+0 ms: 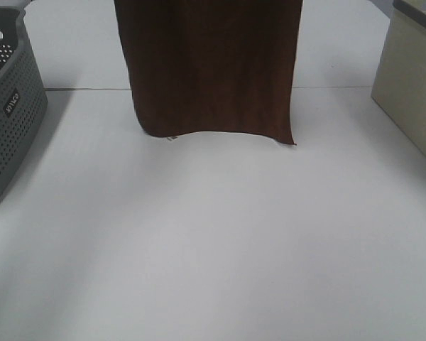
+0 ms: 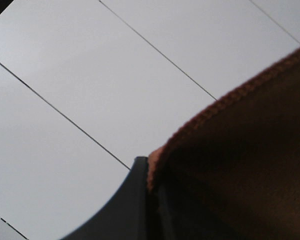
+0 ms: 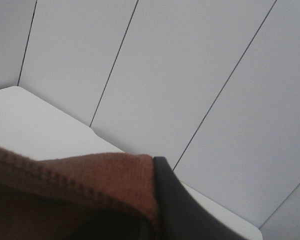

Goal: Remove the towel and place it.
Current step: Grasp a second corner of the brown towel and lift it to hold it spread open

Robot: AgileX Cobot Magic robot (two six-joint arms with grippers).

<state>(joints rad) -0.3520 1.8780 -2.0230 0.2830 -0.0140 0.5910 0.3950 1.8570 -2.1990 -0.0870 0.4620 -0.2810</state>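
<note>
Clamped tight on the stitched hem of the towel (image 2: 240, 165) at the left gripper (image 2: 151, 192), with only one smooth dark finger (image 2: 130, 210) on show. Same at the right gripper (image 3: 157, 207), pinched on a fuzzy rust-brown corner. Hanging as a flat, dark terry sheet over the matte white table (image 1: 213, 249), lower edge wavy, top cut off. Unclear whether touching the table. Flanked by a grey perforated basket (image 1: 11, 106) and a beige box (image 1: 412, 85), both cropped.

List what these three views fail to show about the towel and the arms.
- Exterior high: the towel top edge and the arms, beyond the frame's upper edge.
- Wrist views: the towel covers the left pincer and right pincer tips.
- Exterior high: the basket, cropped at left edge.
</note>
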